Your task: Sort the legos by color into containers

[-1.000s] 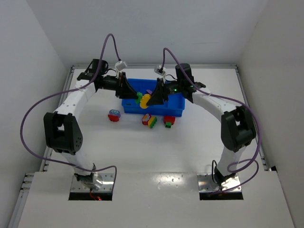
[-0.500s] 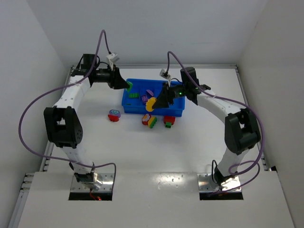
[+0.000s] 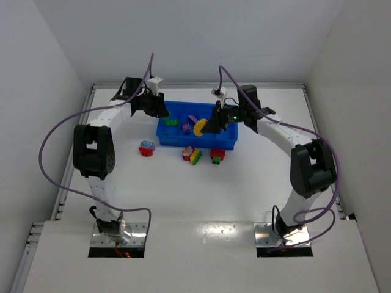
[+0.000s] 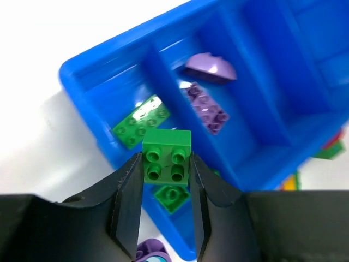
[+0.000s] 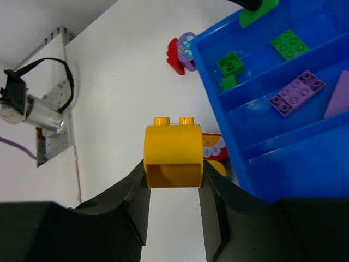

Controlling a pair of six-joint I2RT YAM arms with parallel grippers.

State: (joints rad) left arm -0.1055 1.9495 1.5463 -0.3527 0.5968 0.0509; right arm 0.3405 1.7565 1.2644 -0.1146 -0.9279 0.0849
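My left hand (image 4: 166, 166) is clenched on a green brick (image 4: 167, 150), one finger (image 4: 128, 191) pressed to each side and the studs facing the wrist camera. It hangs over the left end of the blue tray (image 3: 227, 140), above the end compartment. A flat green plate (image 4: 140, 121) and a small green block (image 4: 172, 196) already lie there. The next compartment along holds a flat purple plate (image 4: 206, 107) and a rounded purple piece (image 4: 209, 66).

My right hand (image 5: 173, 164) is closed tight on a yellow arched brick (image 5: 173, 147), with its studs pointing away from the palm and its hollow side towards the camera. From overhead the yellow brick sits above the middle of the tray, but I cannot tell which compartment is under it. The right wrist view puts it nearer the tray's front wall.

Four pieces lie loose on the white worktop (image 3: 183, 195), all in front of the tray. A red-and-lilac piece (image 3: 146, 148) sits off the left corner, apart from the others. A red-and-yellow piece (image 3: 188, 152) and a yellow-and-green piece (image 3: 196, 158) lie just beside each other near the middle of the front wall. A red-and-green piece (image 3: 217, 156) rests further right, close against that wall.
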